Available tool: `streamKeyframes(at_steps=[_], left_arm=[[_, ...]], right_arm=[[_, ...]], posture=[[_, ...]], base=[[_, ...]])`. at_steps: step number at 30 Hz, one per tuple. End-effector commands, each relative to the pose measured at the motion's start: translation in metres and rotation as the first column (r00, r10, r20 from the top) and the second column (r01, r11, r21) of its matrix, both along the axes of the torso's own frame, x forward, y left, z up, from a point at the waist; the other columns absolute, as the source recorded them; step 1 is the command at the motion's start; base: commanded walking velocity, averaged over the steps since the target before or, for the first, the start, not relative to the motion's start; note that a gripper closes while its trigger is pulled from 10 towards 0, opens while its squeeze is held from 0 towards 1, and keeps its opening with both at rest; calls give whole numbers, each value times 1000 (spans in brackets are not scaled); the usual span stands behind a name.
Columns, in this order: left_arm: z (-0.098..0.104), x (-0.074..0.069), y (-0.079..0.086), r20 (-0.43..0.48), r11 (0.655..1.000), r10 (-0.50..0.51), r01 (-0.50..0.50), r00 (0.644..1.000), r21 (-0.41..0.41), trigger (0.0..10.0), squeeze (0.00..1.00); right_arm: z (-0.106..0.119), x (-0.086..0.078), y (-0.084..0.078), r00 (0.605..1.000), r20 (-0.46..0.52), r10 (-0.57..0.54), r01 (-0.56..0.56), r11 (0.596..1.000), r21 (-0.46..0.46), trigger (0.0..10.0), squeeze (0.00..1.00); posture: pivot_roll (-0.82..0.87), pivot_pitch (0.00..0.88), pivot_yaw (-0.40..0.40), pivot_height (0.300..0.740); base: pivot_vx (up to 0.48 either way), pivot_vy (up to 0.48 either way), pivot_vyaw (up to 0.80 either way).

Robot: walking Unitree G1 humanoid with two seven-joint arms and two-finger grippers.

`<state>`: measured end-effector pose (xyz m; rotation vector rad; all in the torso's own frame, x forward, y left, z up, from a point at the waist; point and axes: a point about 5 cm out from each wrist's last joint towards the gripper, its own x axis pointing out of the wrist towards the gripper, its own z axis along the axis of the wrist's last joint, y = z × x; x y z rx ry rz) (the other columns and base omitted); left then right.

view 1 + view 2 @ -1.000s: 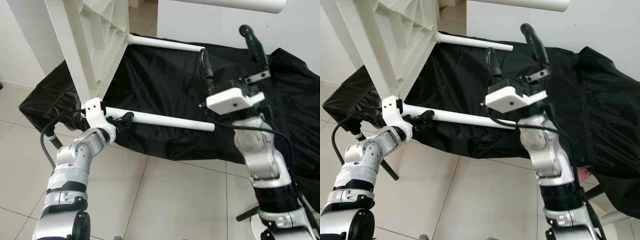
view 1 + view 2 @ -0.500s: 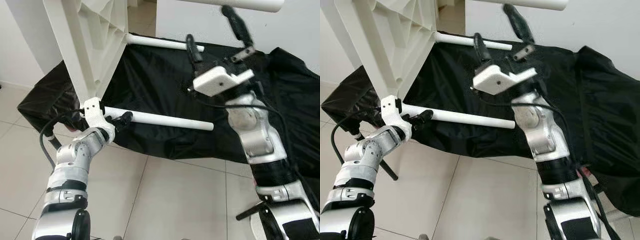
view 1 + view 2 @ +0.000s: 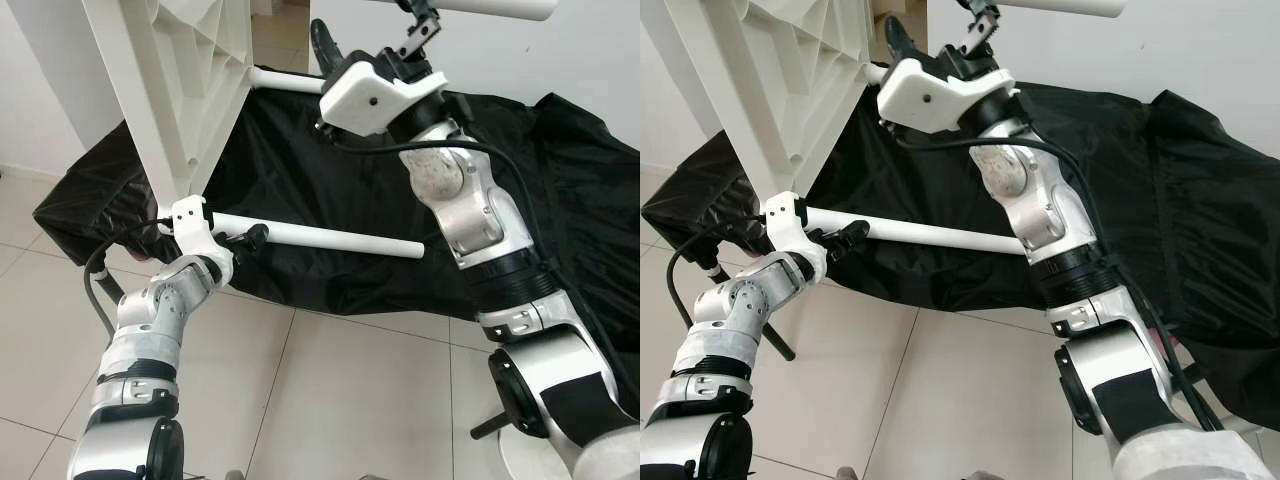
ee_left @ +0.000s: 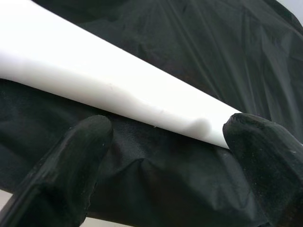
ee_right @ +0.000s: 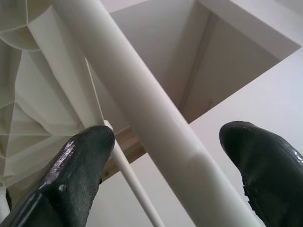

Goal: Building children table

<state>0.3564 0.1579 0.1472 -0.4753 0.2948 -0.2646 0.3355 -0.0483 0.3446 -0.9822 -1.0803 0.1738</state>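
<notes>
White plastic children's table [image 3: 185, 80] stands tipped on its side against black cloth [image 3: 330, 190]. Left gripper [image 3: 245, 240] fingers spread beside lower leg [image 3: 330, 238]. Right gripper [image 5: 165, 165], raised, fingers spread around top leg [image 5: 142, 109].

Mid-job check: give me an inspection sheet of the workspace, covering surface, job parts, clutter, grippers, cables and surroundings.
Surface: tiled floor; black cloth draped over something low.
Job's things: white table top tipped on edge; lower leg, far leg and top leg project from it.
Clutter: nothing seen.
Grippers: left gripper open, fingers beside the lower leg; right gripper raised, open around the top leg, not closed.
Cables: black cable loops beside the left arm; another runs along the right.
Surroundings: white wall.
</notes>
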Motion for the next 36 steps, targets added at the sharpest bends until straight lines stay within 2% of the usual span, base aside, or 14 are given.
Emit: streamKeyframes(at_steps=[1,6,8,12,13,17,21,22,24,25,36], left_arm=[[3,3,-1,6,1000,6,-6,1000,8,10000,0],[3,2,-1,9,1000,8,-8,1000,6,10000,0],[3,3,-1,9,1000,12,-13,1000,3,10000,0],[4,3,-1,10,1000,15,-15,1000,0,10000,0],[6,4,-1,15,1000,19,-19,1000,-5,10000,0],[7,4,-1,16,1000,20,-20,1000,-6,10000,0],[8,6,-1,16,999,33,-33,999,-21,10000,0],[9,6,-1,15,999,37,-36,999,-24,10000,0],[9,7,-1,12,999,42,-42,999,-29,10000,0],[9,7,-1,10,998,53,-53,999,-31,10000,0],[5,14,1,-55,976,200,-203,978,-74,10000,0]], right_arm=[[6,2,9,1000,1,-12,12,1000,-28,10000,0],[11,8,14,999,-13,-46,46,999,-10,10000,0],[15,14,17,994,-21,-109,109,994,-10,10000,0],[15,16,19,990,-27,-137,136,990,-23,10000,0],[17,21,20,981,-33,-191,191,981,-27,10000,0],[18,23,19,977,-39,-210,210,978,-19,10000,0],[30,28,18,965,-27,-262,262,965,-9,10000,0],[31,28,18,966,-27,-257,256,966,-16,4627,0],[31,28,19,968,-37,-249,248,968,-27,4627,0],[32,28,18,968,-46,-245,244,969,-29,0,0],[37,22,10,967,-115,-227,234,971,49,0,0]], posture=[[-27,24,-7,740],[-26,25,-14,740],[-29,25,-14,740],[-29,25,-14,740],[-31,27,-13,740],[-32,27,-13,740],[-37,30,-13,740],[-40,31,-14,740],[-40,31,-14,740],[-41,34,-16,740],[-60,46,-19,740]], base=[[0,0,0],[0,0,0],[0,0,0],[0,0,0],[0,0,0],[0,0,0],[0,0,0],[0,0,0],[0,0,0],[0,0,0],[0,0,0]])
